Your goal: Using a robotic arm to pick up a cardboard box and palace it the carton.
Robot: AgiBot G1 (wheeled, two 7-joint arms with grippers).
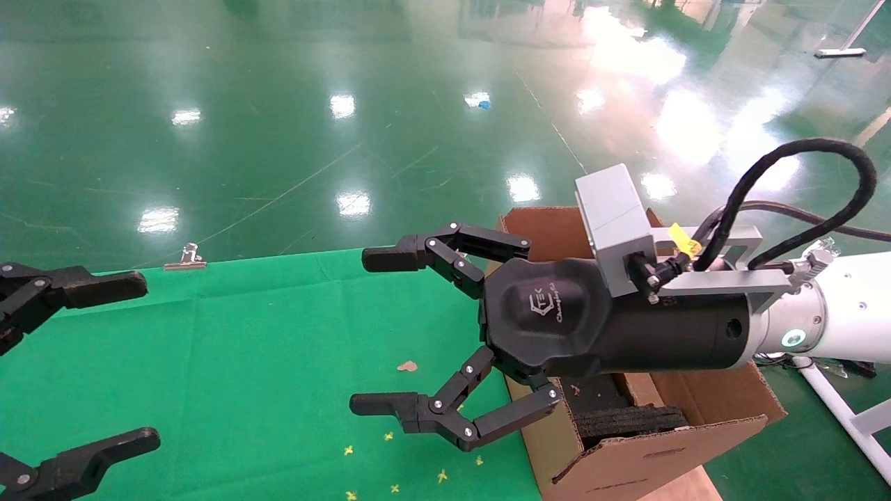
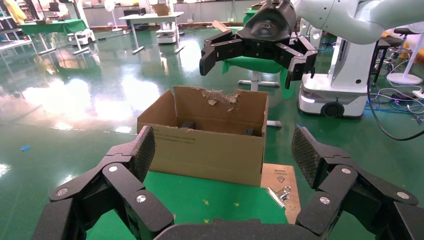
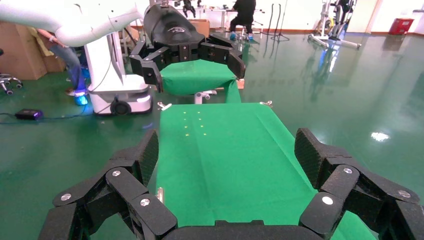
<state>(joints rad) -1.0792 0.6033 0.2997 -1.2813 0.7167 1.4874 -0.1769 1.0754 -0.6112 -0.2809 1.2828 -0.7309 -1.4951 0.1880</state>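
**My hands are empty and the small box is nowhere I can see**

While I look for the small cardboard box, I cannot find it in any of my views. The carton (image 1: 626, 445) sits at the right end of the counter (image 1: 243, 362), which has a green cloth on it. The carton is big and brown, with its top open. One flap (image 2: 220, 96) has a torn edge. Black foam (image 1: 630, 421) lies inside it.

My right hand (image 1: 390, 330) hangs in the air over the counter's right end, just beside the carton and partly over its near edge. It points toward my left side. Its fingers (image 1: 390, 259) are spread wide apart, and nothing is between them. A grey camera block (image 1: 612, 223) and a looping black cable (image 1: 800, 181) sit on its wrist.

My left hand (image 1: 104, 362) is at the left edge of the counter, well apart from the carton. Its fingers are wide apart too, and it holds nothing.

A metal clip (image 1: 185, 257) grips the far edge of the cloth. Small yellow bits (image 1: 393, 459) and a brown scrap (image 1: 406, 366) lie on the cloth near my right hand. The shiny green floor (image 1: 348, 104) is all around.
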